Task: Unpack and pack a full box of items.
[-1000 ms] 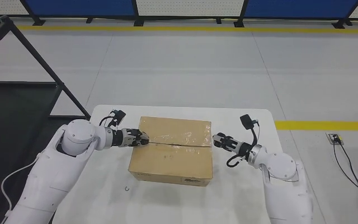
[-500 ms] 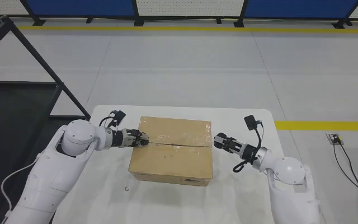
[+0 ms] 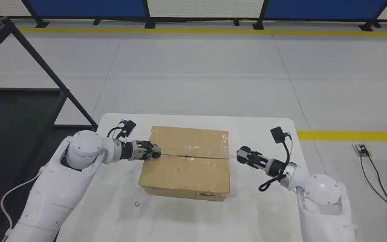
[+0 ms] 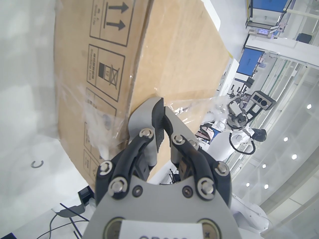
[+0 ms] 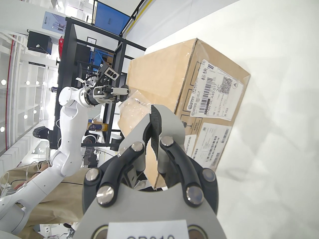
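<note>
A small C-shaped metal ring was noted on the white table, just off the near-left corner of the box. The brown corrugated cardboard box was found closed at mid-table. White paper labels were pasted on its right end panel. Its flaps met along a left-to-right seam under clear, wrinkled, glossy tape.

The left gripper was set against the seam's left end with its fingers drawn together. Whether tape was pinched could not be told. The right gripper stood just off the right end, closed on the tape's loose end.

It was judged that the tape should be held at its loose edge and peeled low along the seam, with the box steadied, lest the soft board be torn.
</note>
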`<action>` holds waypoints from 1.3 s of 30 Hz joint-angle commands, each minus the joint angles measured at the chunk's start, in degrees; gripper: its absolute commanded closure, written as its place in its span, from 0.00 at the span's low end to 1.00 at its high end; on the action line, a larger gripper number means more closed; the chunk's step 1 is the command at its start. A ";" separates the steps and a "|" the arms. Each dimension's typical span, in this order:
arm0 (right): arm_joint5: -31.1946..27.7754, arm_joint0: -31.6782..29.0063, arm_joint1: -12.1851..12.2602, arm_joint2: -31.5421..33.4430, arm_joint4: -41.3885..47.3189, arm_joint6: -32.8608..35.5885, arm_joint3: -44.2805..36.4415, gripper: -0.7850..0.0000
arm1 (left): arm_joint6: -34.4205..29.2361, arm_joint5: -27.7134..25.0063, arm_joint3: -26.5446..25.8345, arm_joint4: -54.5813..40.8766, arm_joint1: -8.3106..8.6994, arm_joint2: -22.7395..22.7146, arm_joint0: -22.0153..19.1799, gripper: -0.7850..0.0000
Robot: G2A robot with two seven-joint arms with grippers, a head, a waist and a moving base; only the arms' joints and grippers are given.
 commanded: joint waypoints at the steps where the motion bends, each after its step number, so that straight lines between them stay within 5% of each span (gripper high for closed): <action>1: -0.48 0.46 0.29 0.12 0.99 0.08 1.48 1.00 | -0.09 -0.08 -0.10 0.06 0.02 -0.03 0.06 1.00; 31: -8.57 2.83 4.88 -2.26 6.86 -0.58 14.72 1.00 | 0.17 1.08 -0.94 0.91 -0.01 0.05 0.30 1.00; 33: -8.03 3.13 5.13 -2.54 7.02 -0.80 15.30 0.48 | 0.18 1.07 -0.95 0.92 -0.01 0.05 0.33 1.00; 34: -7.87 3.18 5.24 -2.68 7.33 -0.93 15.49 0.05 | 0.18 1.07 -0.96 0.92 -0.01 0.04 0.34 1.00; 39: -7.18 2.77 5.87 -2.22 9.43 -2.16 15.76 0.00 | 0.13 0.90 -0.94 0.87 0.00 -0.06 0.45 1.00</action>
